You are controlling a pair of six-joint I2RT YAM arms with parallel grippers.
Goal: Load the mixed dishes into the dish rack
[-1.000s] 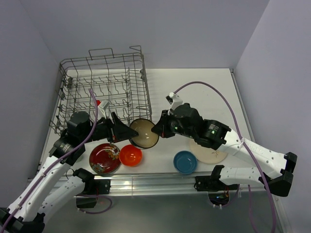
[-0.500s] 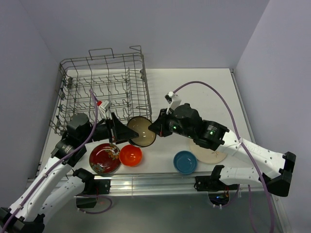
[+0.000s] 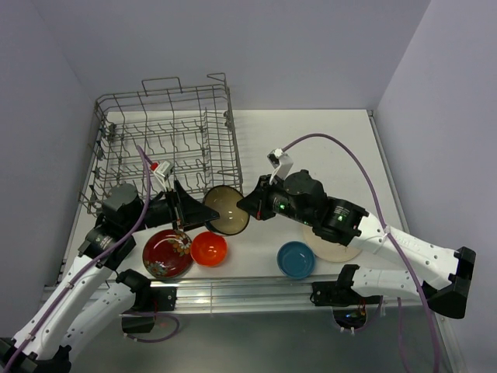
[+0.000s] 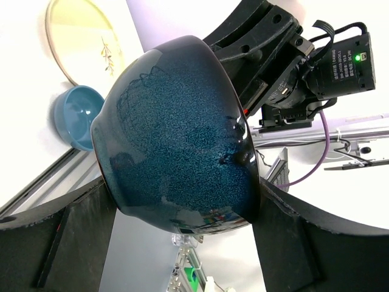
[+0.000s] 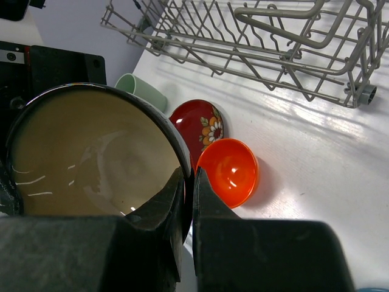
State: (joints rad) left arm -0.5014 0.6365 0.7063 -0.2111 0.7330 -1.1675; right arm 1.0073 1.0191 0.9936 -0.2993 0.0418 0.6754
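**Just off the rack's corner: teal bowl between two grippers**

Up on edge above the white table (image 3: 326, 148), the teal-outside, beige-inside glazed bowl (image 3: 227, 208) hangs just in front of the near right corner of the large grey wire dish rack (image 3: 231, 140). The right gripper (image 3: 247, 206) is pinched tight on its rim, one finger in the beige hollow and one on the outside. The left gripper (image 3: 203, 210) faces the dark teal underside, its jaws spread wide to either side of the bowl. Whether they touch the glaze cannot be told.

The rack's near wire wall rises between the bowl and the upright tines. In front of the rack's near side lie the red floral-patterned bowl (image 3: 166, 252) and, just beside it, the orange bowl (image 3: 209, 249). The pale green cup (image 5: 143, 90) is near the red bowl, partly hidden behind the held bowl in the right wrist view. Off to the rack's right and nearer than it sits the small blue bowl (image 3: 296, 259). Beside that is the large cream plate with twig motif (image 3: 342, 250), partly covered by the right arm.
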